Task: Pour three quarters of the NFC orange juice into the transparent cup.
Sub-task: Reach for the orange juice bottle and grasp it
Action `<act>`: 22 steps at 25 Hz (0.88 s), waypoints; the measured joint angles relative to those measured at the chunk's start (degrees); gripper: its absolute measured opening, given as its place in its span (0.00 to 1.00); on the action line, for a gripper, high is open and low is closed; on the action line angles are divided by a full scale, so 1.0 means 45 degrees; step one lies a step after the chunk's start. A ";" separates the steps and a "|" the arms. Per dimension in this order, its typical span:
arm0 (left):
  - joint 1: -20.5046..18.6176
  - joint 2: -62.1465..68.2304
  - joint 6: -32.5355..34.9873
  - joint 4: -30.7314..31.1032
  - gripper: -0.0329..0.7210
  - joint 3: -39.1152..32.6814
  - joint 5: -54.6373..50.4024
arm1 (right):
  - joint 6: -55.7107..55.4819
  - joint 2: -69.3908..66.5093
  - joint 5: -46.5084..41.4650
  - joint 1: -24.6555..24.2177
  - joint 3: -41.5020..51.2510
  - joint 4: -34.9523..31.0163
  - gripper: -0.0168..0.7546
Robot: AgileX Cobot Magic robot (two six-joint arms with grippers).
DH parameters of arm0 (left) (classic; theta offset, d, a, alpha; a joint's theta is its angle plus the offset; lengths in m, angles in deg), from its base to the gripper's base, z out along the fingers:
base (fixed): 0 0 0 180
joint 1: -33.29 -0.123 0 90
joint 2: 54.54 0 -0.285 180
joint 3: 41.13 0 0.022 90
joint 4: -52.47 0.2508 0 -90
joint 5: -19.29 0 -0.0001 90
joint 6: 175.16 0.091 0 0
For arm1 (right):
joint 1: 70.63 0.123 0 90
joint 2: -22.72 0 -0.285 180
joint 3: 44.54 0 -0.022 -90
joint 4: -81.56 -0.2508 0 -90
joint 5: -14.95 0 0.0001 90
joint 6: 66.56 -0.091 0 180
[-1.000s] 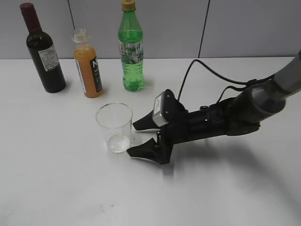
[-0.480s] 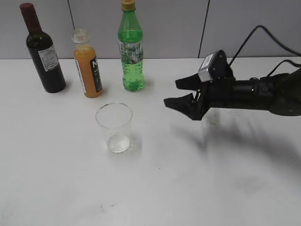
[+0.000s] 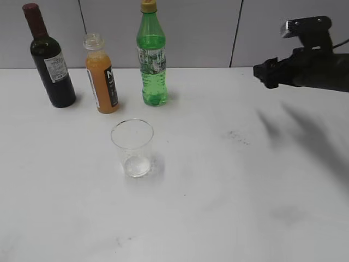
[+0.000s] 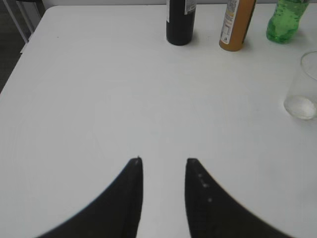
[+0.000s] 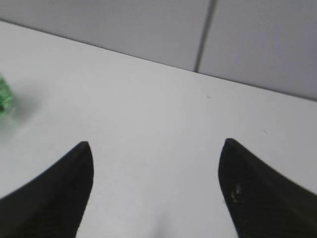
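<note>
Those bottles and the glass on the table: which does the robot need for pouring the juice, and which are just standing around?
Needed:
- NFC orange juice, cap already off
- transparent cup, empty, standing in front of the bottles

Just standing there:
- dark wine bottle, left of the juice
- green bottle, right of the juice

The uncapped NFC orange juice [image 3: 101, 76] stands upright, nearly full, behind the empty, upright transparent cup [image 3: 132, 147].

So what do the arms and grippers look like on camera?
Both grippers, left and right, have black curved fingers tapering to points. The exterior view shows the right arm as black, with a grey camera box on its wrist.
</note>
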 joint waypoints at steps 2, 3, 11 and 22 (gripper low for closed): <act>0.0000 0.0000 0.0000 0.0000 0.36 0.0000 0.0000 | -0.0594 0.0517 -0.1126 -0.0201 0.0000 -0.0689 0.80; 0.0000 0.0000 0.0000 0.0000 0.36 0.0000 0.0000 | -0.0859 0.0760 -0.1756 -0.0284 0.0000 -0.0814 0.80; 0.0000 0.0000 0.0000 0.0000 0.36 0.0000 0.0000 | -0.1281 0.2546 -0.8120 -0.0406 -0.1476 -0.1614 0.79; 0.0000 0.0000 0.0000 0.0000 0.36 0.0000 0.0000 | 0.5517 0.2692 -1.7345 -0.0677 -0.6889 -0.8696 0.79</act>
